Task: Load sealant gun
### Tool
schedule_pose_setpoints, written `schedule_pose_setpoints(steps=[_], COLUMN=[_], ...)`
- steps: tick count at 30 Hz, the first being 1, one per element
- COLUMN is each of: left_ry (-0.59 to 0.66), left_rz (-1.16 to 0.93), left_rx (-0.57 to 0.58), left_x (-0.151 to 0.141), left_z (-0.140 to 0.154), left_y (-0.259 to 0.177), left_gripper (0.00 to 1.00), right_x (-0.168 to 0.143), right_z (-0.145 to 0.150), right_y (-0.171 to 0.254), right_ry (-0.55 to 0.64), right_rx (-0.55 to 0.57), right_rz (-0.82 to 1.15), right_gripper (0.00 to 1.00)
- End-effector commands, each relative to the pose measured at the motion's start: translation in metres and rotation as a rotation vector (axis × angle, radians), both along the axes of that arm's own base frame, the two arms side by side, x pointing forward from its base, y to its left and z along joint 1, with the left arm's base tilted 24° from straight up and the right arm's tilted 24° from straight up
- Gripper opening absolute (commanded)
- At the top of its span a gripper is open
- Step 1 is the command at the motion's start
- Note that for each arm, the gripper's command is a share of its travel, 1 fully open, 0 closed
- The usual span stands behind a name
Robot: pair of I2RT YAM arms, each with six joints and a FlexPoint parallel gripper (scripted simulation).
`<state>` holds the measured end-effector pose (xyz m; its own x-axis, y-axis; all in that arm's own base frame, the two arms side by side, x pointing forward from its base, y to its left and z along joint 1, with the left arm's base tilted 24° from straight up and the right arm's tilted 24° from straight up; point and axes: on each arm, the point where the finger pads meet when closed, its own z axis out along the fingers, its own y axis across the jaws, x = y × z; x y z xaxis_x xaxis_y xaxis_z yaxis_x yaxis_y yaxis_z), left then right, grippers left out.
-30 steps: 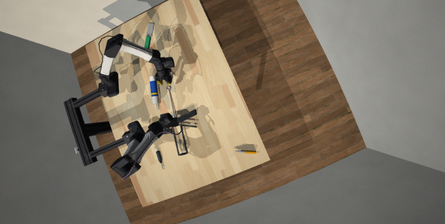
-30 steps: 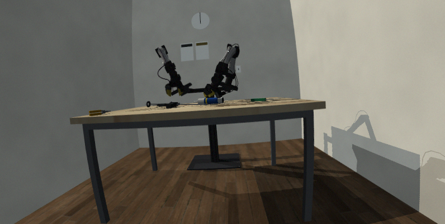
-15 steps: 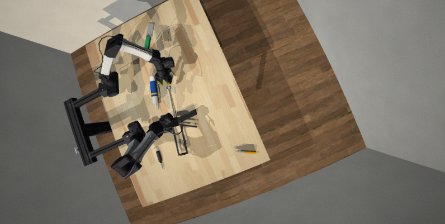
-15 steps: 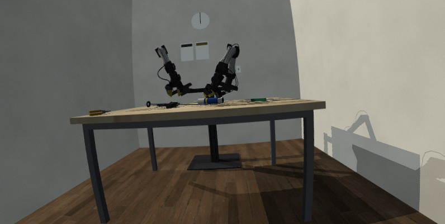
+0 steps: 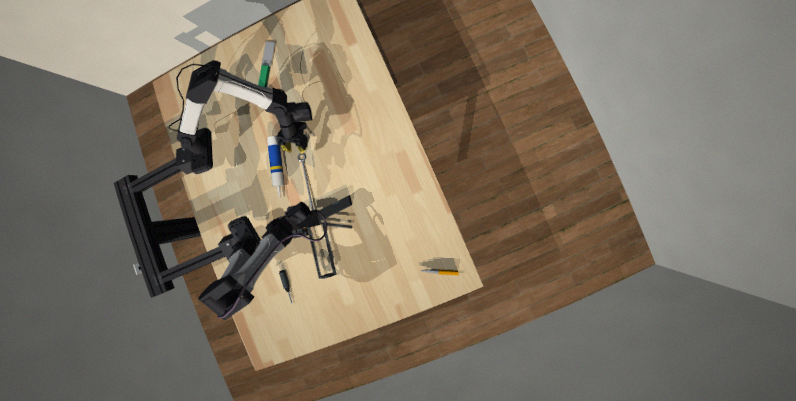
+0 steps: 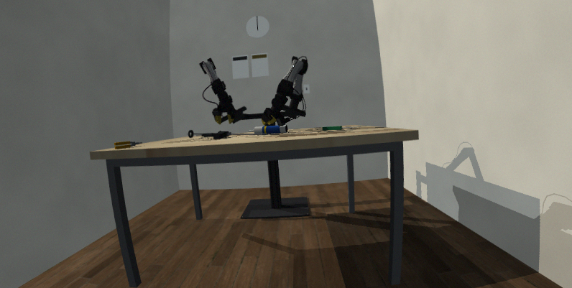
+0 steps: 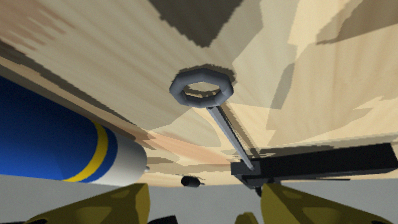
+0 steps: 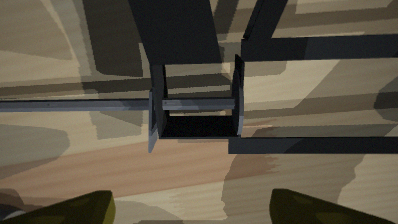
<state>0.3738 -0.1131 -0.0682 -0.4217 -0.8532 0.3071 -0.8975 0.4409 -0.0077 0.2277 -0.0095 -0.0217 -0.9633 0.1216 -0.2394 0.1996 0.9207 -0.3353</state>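
Observation:
The sealant gun [image 5: 326, 276] [image 8: 320, 146] lies on the table, its front frame away from my left arm. Its plunger rod [image 5: 306, 178] [image 7: 230, 135] [image 8: 75, 105] extends back to an end ring [image 6: 190, 133] [image 7: 177, 91]. The thumb plate [image 8: 151, 137] stands just behind the handle [image 8: 175, 30]; the plunger disc [image 8: 241, 107] is at the cradle's rear. The blue-and-white cartridge [image 5: 275, 158] [image 6: 274, 129] [image 7: 50, 135] lies beside the rod, outside the gun. My left gripper [image 5: 294, 148] [image 6: 268, 121] [image 7: 205, 193] is open near the end ring. My right gripper [image 6: 223, 119] [image 8: 192, 199] is open, above the handle area.
A green-handled tool [image 5: 264, 74] [image 6: 332, 128] lies beyond my left arm. A dark-handled screwdriver [image 5: 284, 280] lies beside the gun's front frame. A yellow-handled tool [image 5: 448, 272] [image 6: 123, 144] lies near the table's corner. My right arm hides part of the gun in the top view.

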Motion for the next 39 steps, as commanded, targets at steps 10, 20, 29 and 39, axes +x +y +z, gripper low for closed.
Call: schedule_pose_setpoints(steps=[10,20,29,39], left_ry=[-0.294,-0.592,-0.791,-1.061], left_rz=[-0.140,-0.297,-0.392,-0.512], left_rx=[0.009,0.064,0.129,0.278], left_x=[0.040,0.066,0.079,0.086], left_z=[0.055,0.118,0.168,0.243], left_y=[0.013,0.028,0.038,0.056], left_gripper=[0.53,0.53,0.53,0.53], right_x=[0.011,0.019,0.021,0.016], right_z=[-0.005,-0.016,-0.024,-0.040], right_y=[0.031,0.072,0.100,0.144], right_ry=[0.085,0.183,0.240,0.327], right_rx=[-0.004,-0.035,-0.067,-0.095], right_rz=[0.175,0.391,0.528,0.734], right_gripper=[0.74,0.74,0.74,0.74])
